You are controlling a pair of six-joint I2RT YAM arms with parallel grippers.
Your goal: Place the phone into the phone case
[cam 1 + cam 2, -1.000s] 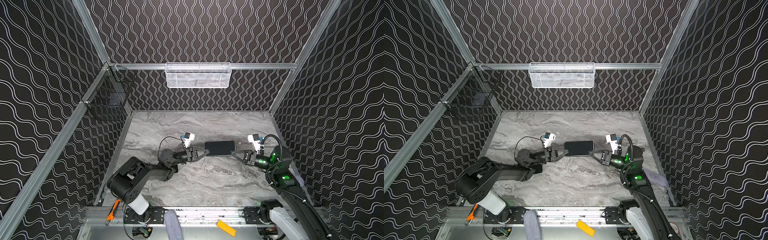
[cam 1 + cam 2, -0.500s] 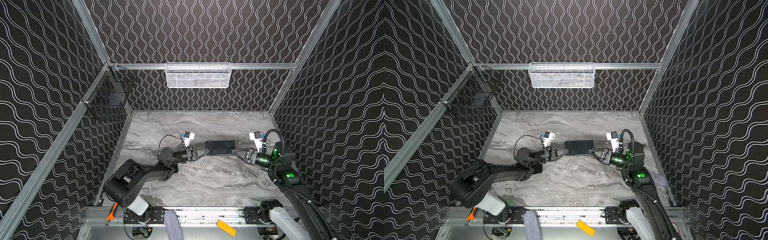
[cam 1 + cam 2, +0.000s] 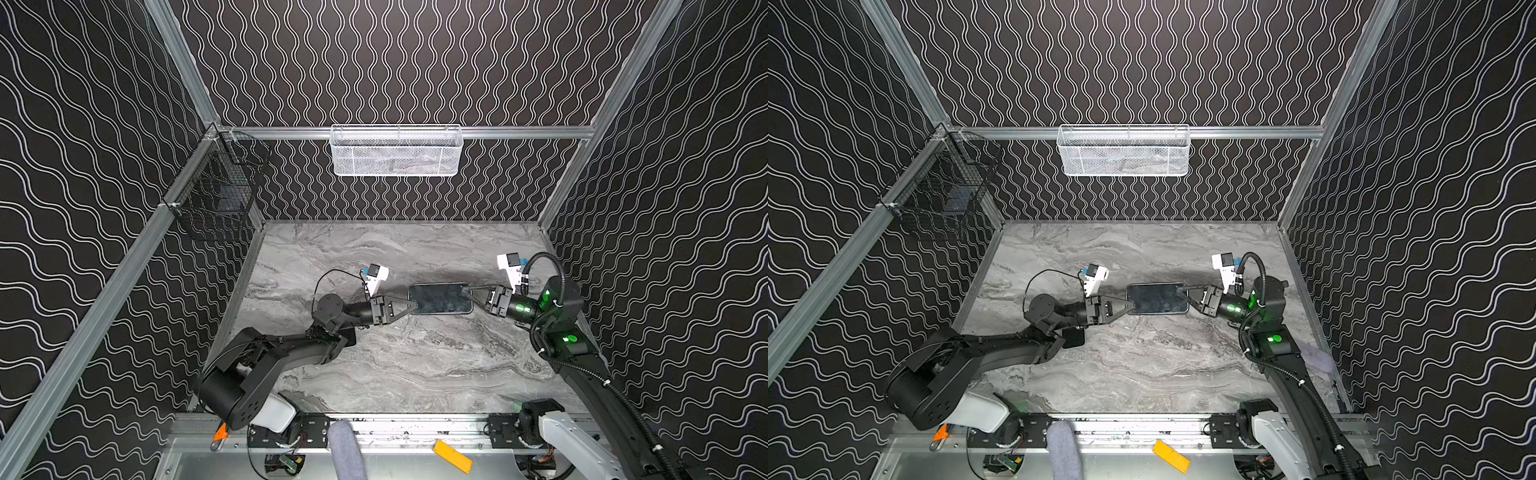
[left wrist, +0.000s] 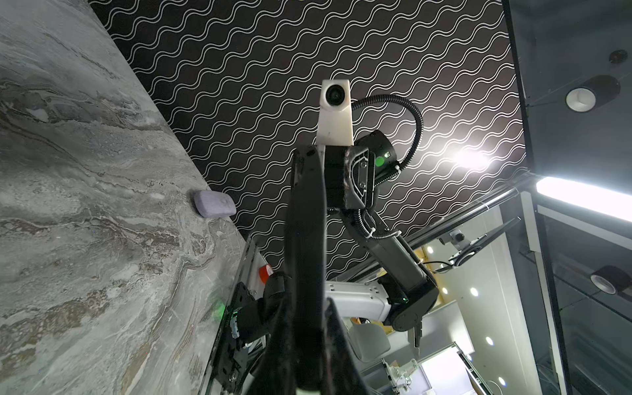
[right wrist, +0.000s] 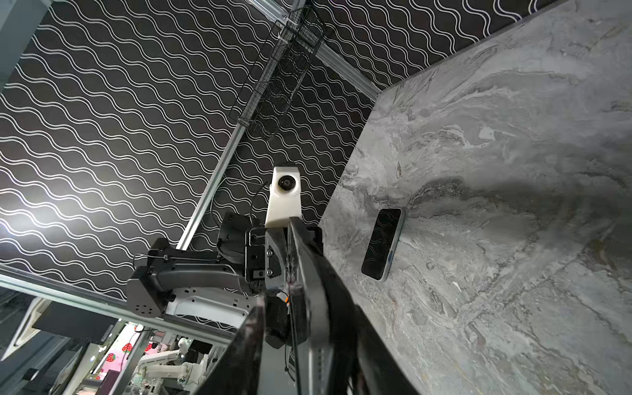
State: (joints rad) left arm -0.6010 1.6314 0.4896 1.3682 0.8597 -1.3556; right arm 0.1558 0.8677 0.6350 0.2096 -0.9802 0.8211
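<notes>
**Q:** Where do things stand?

**A:** Mid-table, mid-task. I hold the phone, with its case [image 4: 304,239], level in the air between my two arms, edge-on to both wrist cameras. My left claw [image 3: 413,305] is pressed together on one short end. My right claw [image 3: 466,293] straddles the opposite end. Its wrist view shows a sliver of gap beside one finger, so I cannot tell whether it bites the case or merely brackets it.

**Q:** And the phone?

**A:** The phone is the raised slab between my claws, screen up; another phone [image 5: 383,244] lies flat on the table [image 3: 415,365], under my left arm. In both top views the two dark slabs can be told apart.

**Q:** Which step is this?

**A:** By my reading, the phone is being fitted into the case in the air. Nothing is seated yet.

**Q:** What does the next move call for?

**A:** First a settled hold at the right end, I judge. Then the case's open side must face the phone with the corners matched. The two should meet squarely, one corner in, then pressure along the rim.
</notes>
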